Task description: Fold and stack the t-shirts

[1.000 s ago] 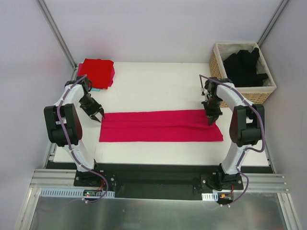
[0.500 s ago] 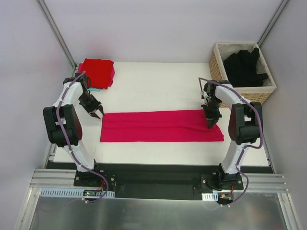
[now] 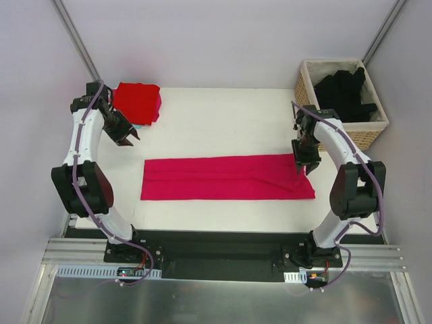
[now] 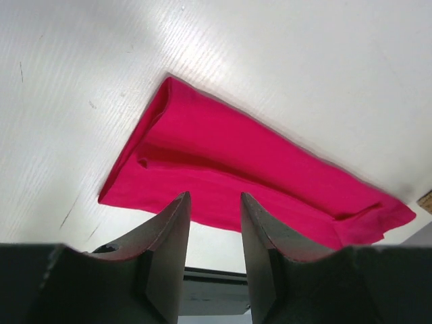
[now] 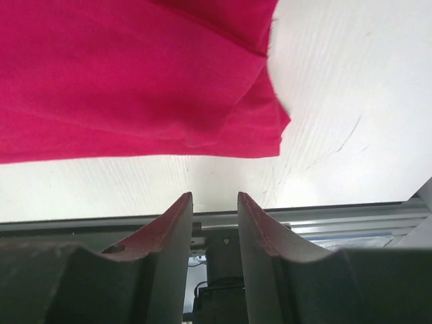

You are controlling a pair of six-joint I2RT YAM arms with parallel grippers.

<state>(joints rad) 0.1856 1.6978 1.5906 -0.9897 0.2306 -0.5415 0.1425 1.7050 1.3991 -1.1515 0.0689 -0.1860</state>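
My left claw (image 3: 129,138): fingers slightly apart, empty, upper left. My right claw (image 3: 306,166): likewise, at the right end of 1 magenta t-shirt (image 3: 226,178), a flat strip mid-frame. 1 red t-shirt (image 3: 137,101), folded, upper left.

The pink shirt (image 3: 227,177) lay flat across the middle of the counter (image 3: 223,121), folded lengthwise into one long, narrow band running left to right. A soft ridge ran along its length nearer the far edge, and the layers showed at both short ends, the right one cut slightly aslant. The red shirt (image 3: 137,101) sat well apart at the far left corner, folded into a compact, thick square. The black shirts (image 3: 344,94) were heaped unfolded and crumpled in the basket (image 3: 307,91) at the far right; how many could not be told.
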